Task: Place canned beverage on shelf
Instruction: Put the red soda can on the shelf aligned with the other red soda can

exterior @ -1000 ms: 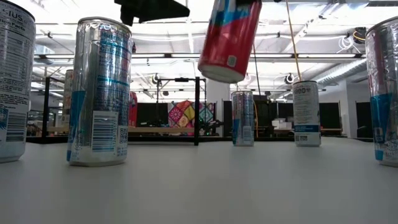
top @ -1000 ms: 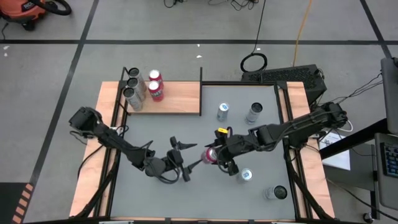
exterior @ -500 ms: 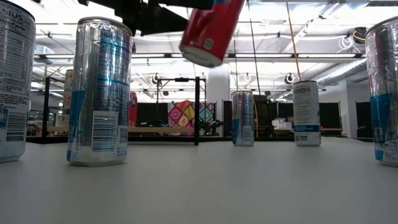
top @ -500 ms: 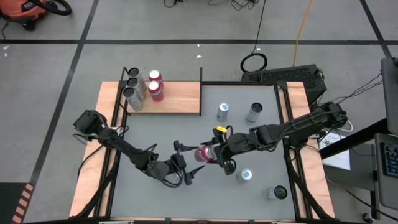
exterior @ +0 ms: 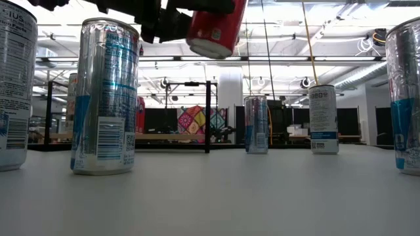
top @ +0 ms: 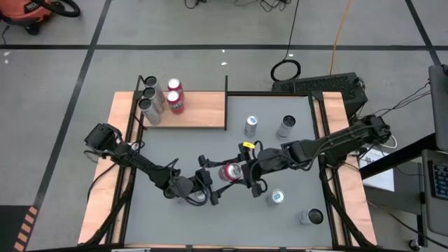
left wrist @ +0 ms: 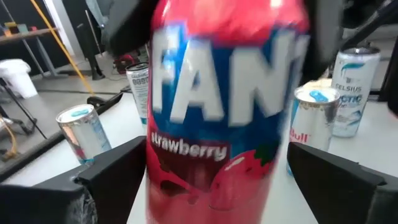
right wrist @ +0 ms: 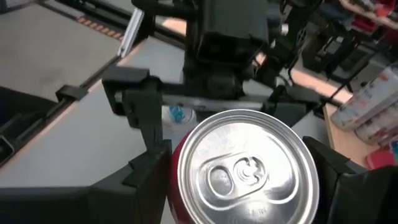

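Midair, red strawberry soda can [top: 229, 172] clamped in right tool [top: 246, 175], centred between open left tool [top: 208, 182] fingers for handover.

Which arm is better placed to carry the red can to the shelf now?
Probably the left. The red can, held by the right gripper, sits between the open left gripper's fingers, and the shelf is on the left arm's side.

A grey bench [top: 182, 150] fills the middle of the frame, edged by wooden side strips [top: 106, 168]. An orange vacuum [top: 28, 10] sits at the upper left, a coiled black cable [top: 285, 70] on the floor at upper centre
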You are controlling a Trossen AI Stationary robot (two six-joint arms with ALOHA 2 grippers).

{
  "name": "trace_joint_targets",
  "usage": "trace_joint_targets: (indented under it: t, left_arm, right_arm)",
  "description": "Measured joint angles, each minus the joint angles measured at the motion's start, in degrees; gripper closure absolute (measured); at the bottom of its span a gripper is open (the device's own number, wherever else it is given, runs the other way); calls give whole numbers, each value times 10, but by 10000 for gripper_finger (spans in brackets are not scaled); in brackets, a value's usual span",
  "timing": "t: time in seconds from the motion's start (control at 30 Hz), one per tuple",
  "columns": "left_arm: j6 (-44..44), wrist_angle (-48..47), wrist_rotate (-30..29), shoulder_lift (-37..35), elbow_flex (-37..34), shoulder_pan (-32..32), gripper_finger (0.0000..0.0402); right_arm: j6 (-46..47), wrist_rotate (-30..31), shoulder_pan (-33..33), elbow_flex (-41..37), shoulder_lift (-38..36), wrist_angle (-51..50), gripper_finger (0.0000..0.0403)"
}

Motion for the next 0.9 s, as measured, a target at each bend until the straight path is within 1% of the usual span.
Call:
trace_joint_targets:
  t: [0.1, 0.2, 0.43, 0.6, 0.7, 0.8, 0.9]
  left_arm:
    - [33, 4, -26, -3, 0, -11, 15]
    - [49, 17, -49, -4, 0, -16, 15]
    - [34, 28, -52, 4, 0, 1, 15]
    - [35, 33, -51, 4, 0, 13, 16]
    - [34, 43, -34, 4, 0, 17, 30]
    - [33, 44, -26, 4, 0, 18, 57]
    - [28, 42, -26, 4, 0, 14, 83]
  right_arm:
    - [0, 2, -1, 0, 1, -12, 170]
    - [2, 2, -1, 0, 1, 6, 170]
    - [8, 1, -1, 0, 1, 44, 170]
    - [16, 3, -2, 0, 1, 45, 170]
    - [18, 8, -2, 0, 0, 45, 170]
    - [22, 26, -1, 0, 0, 40, 170]
    - [30, 26, -1, 0, 0, 38, 170]
